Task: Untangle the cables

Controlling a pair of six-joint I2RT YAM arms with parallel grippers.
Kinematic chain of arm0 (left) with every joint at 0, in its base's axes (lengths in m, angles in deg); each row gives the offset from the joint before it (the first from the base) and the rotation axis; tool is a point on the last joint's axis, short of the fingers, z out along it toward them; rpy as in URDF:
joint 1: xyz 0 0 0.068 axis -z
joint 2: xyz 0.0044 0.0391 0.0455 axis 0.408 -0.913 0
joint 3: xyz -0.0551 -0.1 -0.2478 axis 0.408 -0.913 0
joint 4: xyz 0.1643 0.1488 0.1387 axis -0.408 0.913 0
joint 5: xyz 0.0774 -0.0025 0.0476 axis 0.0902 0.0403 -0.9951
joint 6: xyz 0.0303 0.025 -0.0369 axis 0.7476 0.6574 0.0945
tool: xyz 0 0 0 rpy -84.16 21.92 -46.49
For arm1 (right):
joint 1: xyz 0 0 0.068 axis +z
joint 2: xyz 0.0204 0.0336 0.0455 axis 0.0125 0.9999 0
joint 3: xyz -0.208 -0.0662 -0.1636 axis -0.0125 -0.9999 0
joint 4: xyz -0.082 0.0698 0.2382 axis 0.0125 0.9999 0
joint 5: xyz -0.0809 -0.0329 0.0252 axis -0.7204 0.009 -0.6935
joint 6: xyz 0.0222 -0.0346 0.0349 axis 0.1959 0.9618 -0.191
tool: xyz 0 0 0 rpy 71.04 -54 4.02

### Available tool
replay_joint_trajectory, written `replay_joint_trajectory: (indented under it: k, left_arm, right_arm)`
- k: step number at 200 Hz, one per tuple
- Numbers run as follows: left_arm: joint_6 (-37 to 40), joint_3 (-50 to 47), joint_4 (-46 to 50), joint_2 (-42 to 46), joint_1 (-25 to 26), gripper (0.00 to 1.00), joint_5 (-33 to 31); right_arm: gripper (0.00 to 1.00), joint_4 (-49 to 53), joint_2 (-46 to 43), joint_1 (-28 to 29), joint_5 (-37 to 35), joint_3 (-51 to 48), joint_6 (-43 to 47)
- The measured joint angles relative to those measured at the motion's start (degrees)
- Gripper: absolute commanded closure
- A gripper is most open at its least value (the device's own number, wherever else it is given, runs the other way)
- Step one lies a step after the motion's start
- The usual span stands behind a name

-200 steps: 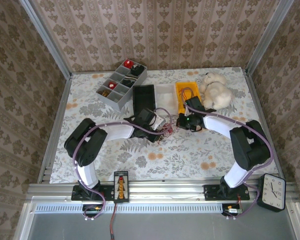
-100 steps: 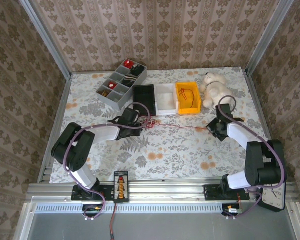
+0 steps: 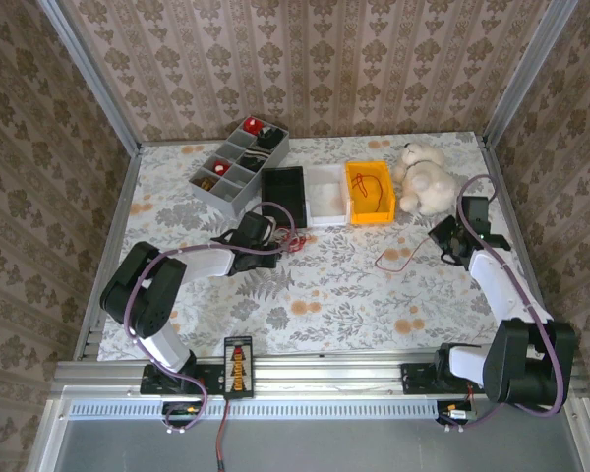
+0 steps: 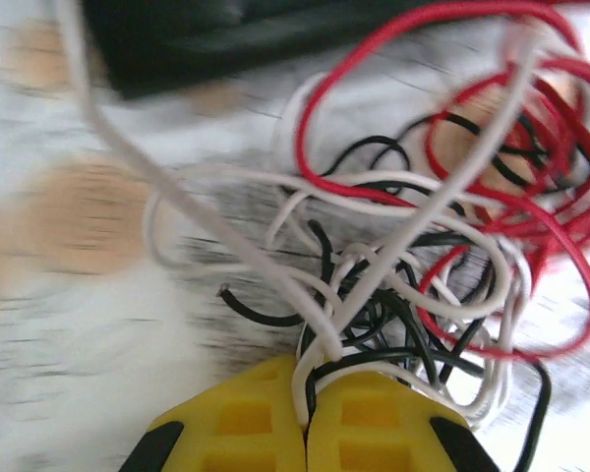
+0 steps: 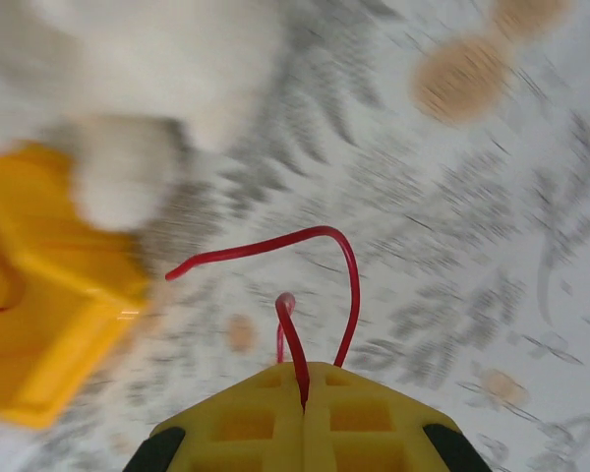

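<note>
Red cable (image 5: 315, 231), taut between the arms a moment ago, now trails slack from the right gripper (image 5: 303, 379) pinching it near the yellow bin (image 3: 369, 219), freed from the tangle (image 4: 413, 246) the left gripper (image 4: 305, 393) pinches.

cables (image 4: 374, 258) red/blk/wht | bin (image 3: 369, 192) yel | table (image 3: 354, 295) floral beige | toy (image 3: 425, 177) wht | wall (image 3: 305, 69) damask brn

Cropped by the top and right edges of the left wrist view: tangle of thin red, black and white cables (image 4: 413, 246). Smeared by motion in the right wrist view: fluffy white plush toy (image 5: 147, 59) and yellow plastic bin (image 5: 39, 315), the latter cut by the left edge. Hidden inside the clamped right pincer (image 5: 303, 383): near end of the thin red cable (image 5: 295, 349). Too small to identify from above: contents of the grey divided tray (image 3: 224, 199).
</note>
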Motion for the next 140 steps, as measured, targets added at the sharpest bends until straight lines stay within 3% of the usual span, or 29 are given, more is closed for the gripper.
replay_joint_trajectory:
  k: [33, 71, 107, 140]
  left_arm:
    - [3.5, 0.9, -0.7, -1.6, 2.2, 1.00, 10.3]
    - [4.6, 2.6, -0.5, -3.4, 2.1, 1.00, 14.0]
    - [4.9, 3.7, 0.0, -4.0, 2.1, 1.00, 14.7]
    - [4.9, 3.7, 0.2, -4.0, 2.1, 1.00, 14.8]
  right_arm:
    - [1.00, -1.3, -1.9, 0.5, 3.3, 10.7, 4.0]
    - [1.00, -2.6, -0.3, 1.5, 3.9, 20.9, 6.2]
    - [1.00, -4.8, 9.1, 3.5, 3.8, 28.6, 7.8]
    - [1.00, -5.5, 21.2, 8.8, 1.2, 34.7, 11.7]
